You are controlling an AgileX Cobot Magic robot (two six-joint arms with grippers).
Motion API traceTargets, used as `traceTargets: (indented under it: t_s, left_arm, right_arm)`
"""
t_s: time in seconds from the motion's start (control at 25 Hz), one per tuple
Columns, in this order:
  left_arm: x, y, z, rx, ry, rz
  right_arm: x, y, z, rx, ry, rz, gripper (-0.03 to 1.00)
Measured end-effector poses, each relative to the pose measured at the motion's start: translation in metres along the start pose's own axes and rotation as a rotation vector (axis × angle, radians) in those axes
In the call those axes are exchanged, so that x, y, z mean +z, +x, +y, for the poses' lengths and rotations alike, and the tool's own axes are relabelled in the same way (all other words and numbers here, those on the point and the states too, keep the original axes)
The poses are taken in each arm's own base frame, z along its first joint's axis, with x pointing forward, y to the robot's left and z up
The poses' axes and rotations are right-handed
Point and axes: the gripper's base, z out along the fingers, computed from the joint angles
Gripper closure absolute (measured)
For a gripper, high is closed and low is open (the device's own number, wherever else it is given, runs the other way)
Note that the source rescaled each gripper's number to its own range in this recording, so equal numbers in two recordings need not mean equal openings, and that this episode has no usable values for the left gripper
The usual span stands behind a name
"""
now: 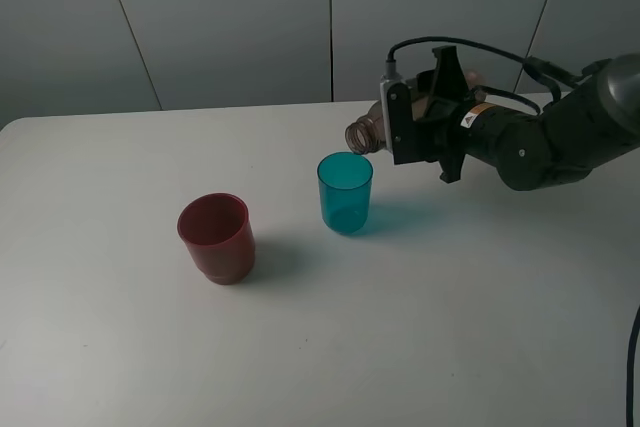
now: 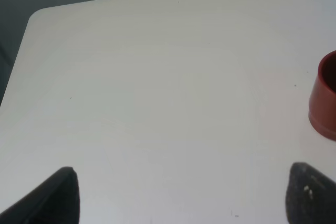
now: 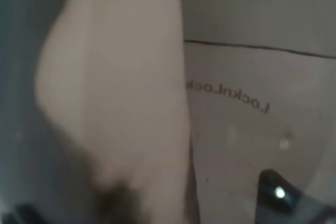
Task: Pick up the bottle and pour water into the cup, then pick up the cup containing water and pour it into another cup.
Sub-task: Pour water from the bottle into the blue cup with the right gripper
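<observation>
Step in hand: pouring from the bottle (image 1: 365, 134) into the teal cup (image 1: 345, 192). The right gripper (image 1: 428, 125) grips the bottle's body with its fingers closed around it and holds it tipped close to level above the table (image 1: 450, 327). The bottle's mouth is just beside and slightly above the far-right rim of the teal cup. No stream is visible, and whether the cup contains water cannot be told. The mouth appears to sit at the rim rather than over the centre, so bring it over the cup's opening before tipping further. Increase the tilt slowly; a sudden surge may overshoot or topple the light cup. Do not let the neck touch the rim. The left gripper (image 2: 186, 195) hangs over bare table, fingers wide apart and empty. The red cup (image 1: 215, 237) stands apart to the left of the teal cup and is not yet needed.
</observation>
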Motion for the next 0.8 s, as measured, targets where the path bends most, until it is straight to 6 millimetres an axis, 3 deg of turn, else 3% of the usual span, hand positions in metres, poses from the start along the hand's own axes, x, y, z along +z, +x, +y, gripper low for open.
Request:
traceTargets:
  t_s: [0.8]
  left_arm:
    - [0.0000,0.0000,0.0000,0.000,0.000,0.000]
  right_arm:
    - [0.0000,0.0006,-0.0023,-0.064,0.025,0.007,0.97]
